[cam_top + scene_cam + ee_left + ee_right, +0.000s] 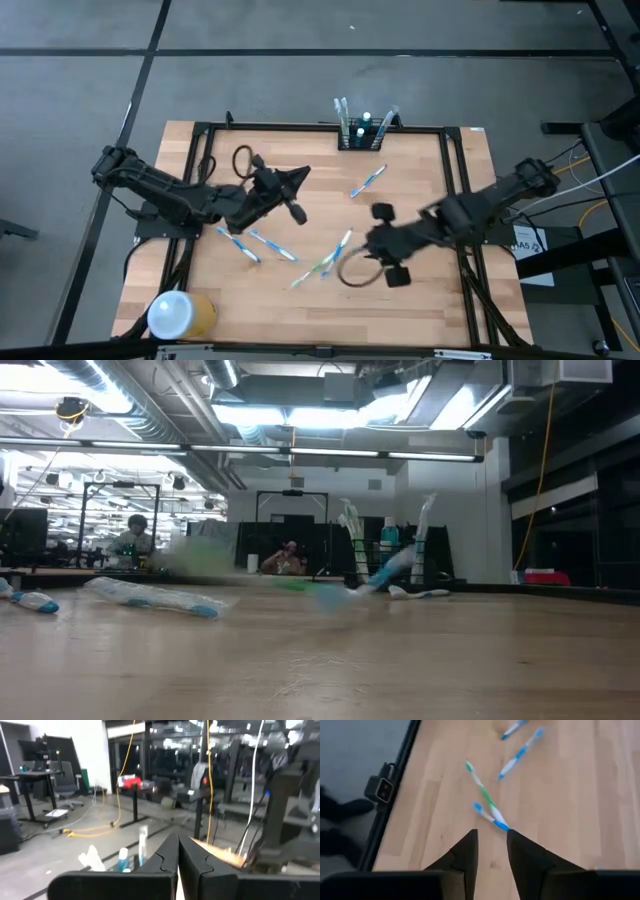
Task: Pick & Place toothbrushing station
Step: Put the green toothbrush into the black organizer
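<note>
The black toothbrushing station stands at the table's far edge with several toothbrushes upright in its slots; it also shows in the low view. Loose toothbrushes lie flat on the wood: a blue one, two at the left, and a green and a blue one crossed. My left gripper is shut and empty above the table's middle, pointing toward the station. My right gripper is open, pointing down and left, high above the table and well clear of the crossed brushes.
A yellow cylinder with a white top stands at the near left corner. A black frame runs round the tabletop. Bare wood lies near the front edge. People sit in the room beyond.
</note>
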Motion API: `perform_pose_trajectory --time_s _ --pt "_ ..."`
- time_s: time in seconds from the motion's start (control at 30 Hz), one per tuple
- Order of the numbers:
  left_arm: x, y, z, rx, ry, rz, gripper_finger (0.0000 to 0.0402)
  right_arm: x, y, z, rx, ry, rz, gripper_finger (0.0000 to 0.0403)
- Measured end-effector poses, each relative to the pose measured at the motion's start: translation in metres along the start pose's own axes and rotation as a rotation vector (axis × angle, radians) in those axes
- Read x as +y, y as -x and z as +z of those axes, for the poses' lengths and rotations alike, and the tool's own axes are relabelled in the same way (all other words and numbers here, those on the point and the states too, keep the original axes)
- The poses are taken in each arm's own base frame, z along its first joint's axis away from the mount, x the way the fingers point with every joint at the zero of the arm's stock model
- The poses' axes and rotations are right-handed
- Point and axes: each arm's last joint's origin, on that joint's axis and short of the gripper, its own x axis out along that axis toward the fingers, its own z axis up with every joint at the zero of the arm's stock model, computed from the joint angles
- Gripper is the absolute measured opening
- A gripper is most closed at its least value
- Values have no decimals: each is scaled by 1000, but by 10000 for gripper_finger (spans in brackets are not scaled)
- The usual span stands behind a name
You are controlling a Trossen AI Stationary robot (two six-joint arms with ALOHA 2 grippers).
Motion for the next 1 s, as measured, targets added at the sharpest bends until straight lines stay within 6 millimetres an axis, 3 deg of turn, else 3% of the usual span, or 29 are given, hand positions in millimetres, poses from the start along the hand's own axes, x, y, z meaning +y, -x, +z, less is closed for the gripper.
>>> perform_pose_trajectory --time_s 0.1,0.2,0.33,0.5,0.67,1.0 --pt "0 0 -9 59 -35 -4 0 13 9 -16 -81 -36 -51 102" --pt "2 13 -19 152 -39 -12 7 19 13 -25 -140 -72 -46 101" --pt "14 48 -25 252 18 15 38 20 5 -32 -159 -92 -32 101" --pt "21 94 -32 346 116 -47 92 25 -11 -26 -250 -54 69 101" --pt "14 124 -38 331 175 -87 130 15 -52 -14 -195 -28 231 100" --pt "4 147 -45 351 119 -182 139 2 -151 -16 -6 67 463 100"
